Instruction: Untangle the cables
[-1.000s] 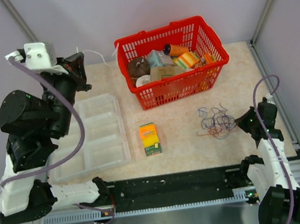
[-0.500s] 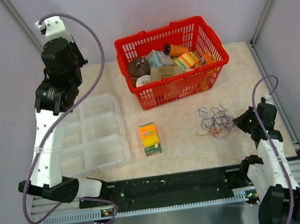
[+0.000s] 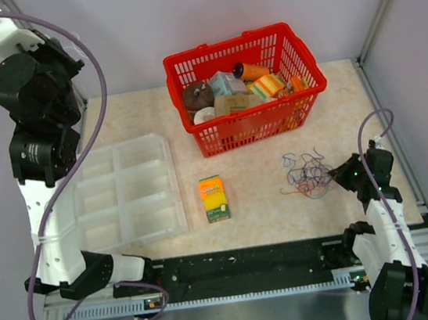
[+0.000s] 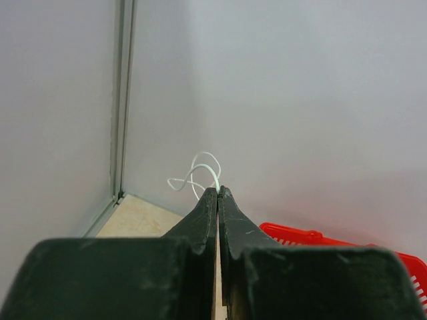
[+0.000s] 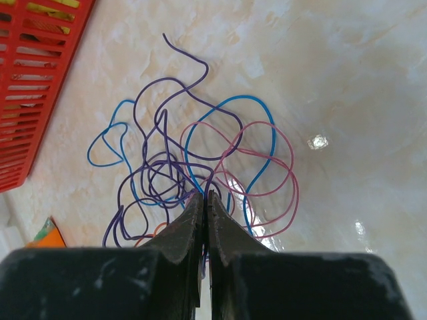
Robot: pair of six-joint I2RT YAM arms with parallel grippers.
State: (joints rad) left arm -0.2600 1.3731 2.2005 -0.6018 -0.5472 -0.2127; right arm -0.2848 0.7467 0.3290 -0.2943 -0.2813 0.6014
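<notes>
The cables (image 3: 306, 173) lie as a small tangle of thin purple, blue, pink and orange wires on the table right of centre. In the right wrist view the tangle (image 5: 193, 153) spreads out just ahead of my right gripper (image 5: 205, 195). That gripper is shut on a purple strand at the tangle's near edge, low over the table, and it also shows in the top view (image 3: 342, 176). My left gripper (image 4: 218, 190) is raised high at the far left near the back wall. It is shut on a thin white cable (image 4: 200, 170) that curls out past its tips.
A red basket (image 3: 226, 41) full of small items stands at the back centre. A clear compartment box (image 3: 127, 191) lies on the left. A yellow and green packet (image 3: 214, 198) lies in the middle. Walls close in on the left, back and right.
My left arm has swung back toward the far left corner, still holding the white cable. My right gripper and the tangle have barely moved.
</notes>
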